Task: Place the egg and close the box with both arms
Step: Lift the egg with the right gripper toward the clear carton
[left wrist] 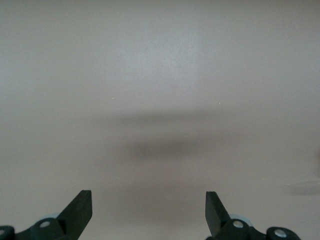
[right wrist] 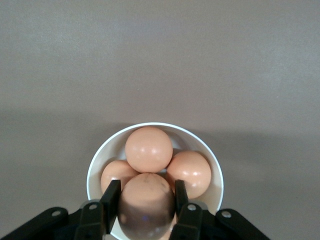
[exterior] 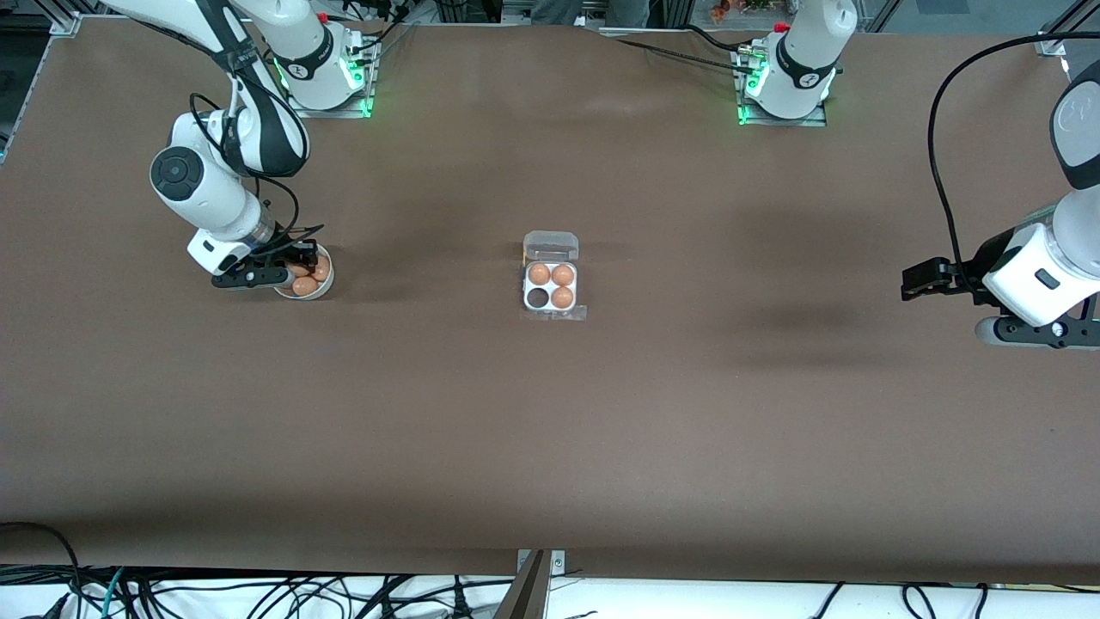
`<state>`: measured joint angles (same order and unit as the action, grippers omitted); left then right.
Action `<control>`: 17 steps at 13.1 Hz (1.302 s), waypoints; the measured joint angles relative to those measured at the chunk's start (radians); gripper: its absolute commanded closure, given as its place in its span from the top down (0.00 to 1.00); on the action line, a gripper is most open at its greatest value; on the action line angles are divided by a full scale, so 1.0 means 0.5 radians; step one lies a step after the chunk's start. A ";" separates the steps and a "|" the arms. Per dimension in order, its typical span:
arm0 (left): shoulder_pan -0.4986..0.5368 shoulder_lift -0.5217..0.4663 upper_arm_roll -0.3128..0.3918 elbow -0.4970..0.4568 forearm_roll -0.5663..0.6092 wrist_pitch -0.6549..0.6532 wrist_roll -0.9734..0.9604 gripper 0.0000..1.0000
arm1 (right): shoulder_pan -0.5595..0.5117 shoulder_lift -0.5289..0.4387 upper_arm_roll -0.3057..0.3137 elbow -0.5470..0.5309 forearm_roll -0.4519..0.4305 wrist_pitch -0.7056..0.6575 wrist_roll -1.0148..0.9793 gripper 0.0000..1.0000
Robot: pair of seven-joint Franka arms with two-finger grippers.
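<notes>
With my right gripper clamped on a smooth orange-brown egg in the round white bowl, I'd lift straight up toward the clear-plastic box's empty cell, left gripper waiting wide open.

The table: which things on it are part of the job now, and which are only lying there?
Part of the job:
- egg between the right gripper fingers, in the white bowl
- box, lid open, three cells filled and one empty
- left gripper, open, waiting over bare table

Only lying there:
- four other eggs in the bowl
- cables along the table's edge
</notes>
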<state>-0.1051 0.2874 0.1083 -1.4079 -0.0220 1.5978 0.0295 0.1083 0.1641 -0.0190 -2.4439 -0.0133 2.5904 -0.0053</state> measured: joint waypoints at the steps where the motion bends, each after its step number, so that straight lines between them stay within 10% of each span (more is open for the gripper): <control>1: 0.000 0.000 0.000 0.000 0.000 0.000 0.000 1.00 | 0.000 -0.001 0.000 0.019 0.000 -0.027 -0.001 0.29; 17: 0.000 0.000 0.000 0.000 0.000 0.000 0.000 1.00 | 0.366 0.191 0.267 0.806 0.002 -0.636 0.892 0.24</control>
<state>-0.1051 0.2875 0.1083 -1.4079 -0.0220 1.5978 0.0295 0.2914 0.2595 0.1143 -2.0409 -0.0125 2.2723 0.4410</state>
